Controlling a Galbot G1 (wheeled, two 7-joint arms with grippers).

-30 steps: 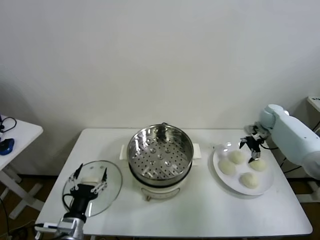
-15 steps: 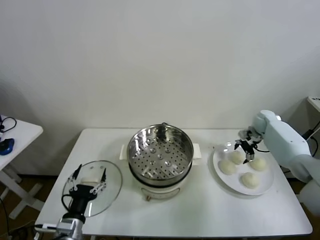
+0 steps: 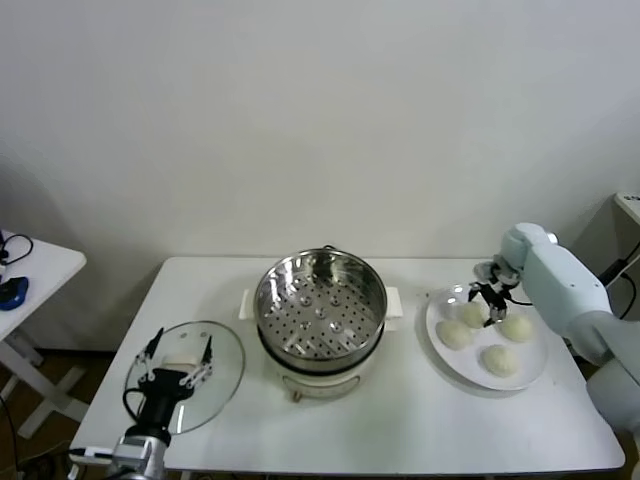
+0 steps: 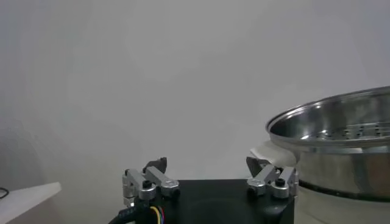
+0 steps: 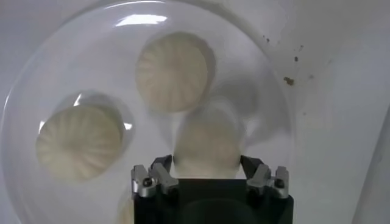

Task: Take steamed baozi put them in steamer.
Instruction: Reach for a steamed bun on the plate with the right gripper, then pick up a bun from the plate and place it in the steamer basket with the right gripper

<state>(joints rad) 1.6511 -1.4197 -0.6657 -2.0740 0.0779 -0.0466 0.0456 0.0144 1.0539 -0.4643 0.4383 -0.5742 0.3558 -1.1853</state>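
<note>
Four cream-white baozi lie on a white plate (image 3: 468,368) at the table's right. My right gripper (image 3: 485,311) is down over the back-left baozi (image 3: 470,314), fingers starting to close at both its sides; the right wrist view shows that baozi (image 5: 206,143) between the right gripper's fingers, still resting on the plate (image 5: 73,73). Three more baozi (image 5: 172,72) (image 5: 79,142) lie near it. The steamer (image 3: 320,305), a shiny pot with a perforated tray, stands at the table's middle with nothing in it. My left gripper (image 3: 178,356) hangs open at the front left, parked.
A round glass lid (image 3: 225,372) lies flat under the left gripper. The steamer's rim (image 4: 341,131) rises close beside the left gripper (image 4: 207,164). A small side table carrying a blue object (image 3: 12,292) stands at the far left. The white table (image 3: 400,420) ends just right of the plate.
The right gripper has come down over the back-left baozi and started to close. The left arm has stayed still.
</note>
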